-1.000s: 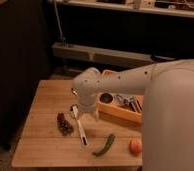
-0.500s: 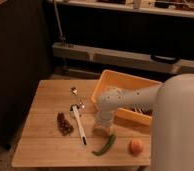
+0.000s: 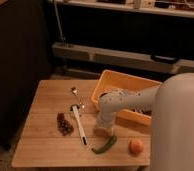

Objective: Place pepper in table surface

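The green pepper (image 3: 105, 145) lies flat on the wooden table surface (image 3: 45, 145) near the front edge, curved, with its tip pointing left. My gripper (image 3: 104, 131) hangs just above the pepper's upper end, at the end of the white arm (image 3: 127, 100) that reaches in from the right over the bin. The jaws stand open, and nothing is held between them. The pepper rests on the wood.
An orange-yellow bin (image 3: 109, 79) stands at the back right of the table. A dark grape cluster (image 3: 65, 124), a white-handled utensil (image 3: 79, 126) and a spoon (image 3: 76, 95) lie left of the gripper. A small orange fruit (image 3: 136, 146) sits right of the pepper.
The arm has swung right and toward the front edge, from beside the utensil to just above the pepper. The pepper has turned slightly, and the other objects have stayed where they were.
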Controlling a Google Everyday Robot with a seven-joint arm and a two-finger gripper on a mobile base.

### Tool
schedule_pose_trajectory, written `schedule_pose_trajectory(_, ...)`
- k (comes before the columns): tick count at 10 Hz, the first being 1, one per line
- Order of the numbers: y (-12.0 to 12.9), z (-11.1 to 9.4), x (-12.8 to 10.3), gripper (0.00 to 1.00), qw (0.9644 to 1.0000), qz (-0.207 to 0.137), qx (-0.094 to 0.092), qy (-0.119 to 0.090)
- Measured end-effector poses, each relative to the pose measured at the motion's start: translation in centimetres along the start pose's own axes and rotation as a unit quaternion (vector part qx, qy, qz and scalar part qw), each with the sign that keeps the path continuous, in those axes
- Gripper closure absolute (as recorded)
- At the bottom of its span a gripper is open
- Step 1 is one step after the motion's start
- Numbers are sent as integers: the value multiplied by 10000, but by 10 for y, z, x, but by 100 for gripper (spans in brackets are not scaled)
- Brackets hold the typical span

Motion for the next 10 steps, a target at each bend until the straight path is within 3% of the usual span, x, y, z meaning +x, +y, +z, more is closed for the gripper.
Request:
schedule_pose_trajectory(3,-10,-15,-1,35,9999,94,30,-115)
schedule_pose_trajectory(5,-25,-53,-1,35,9992,275,-3,-305)
schedule_pose_trajectory(8,-47,-126,1,35,9974,466,-19,-546)
schedule_pose_trajectory(10,-49,-145,7,35,9975,509,-15,-482)
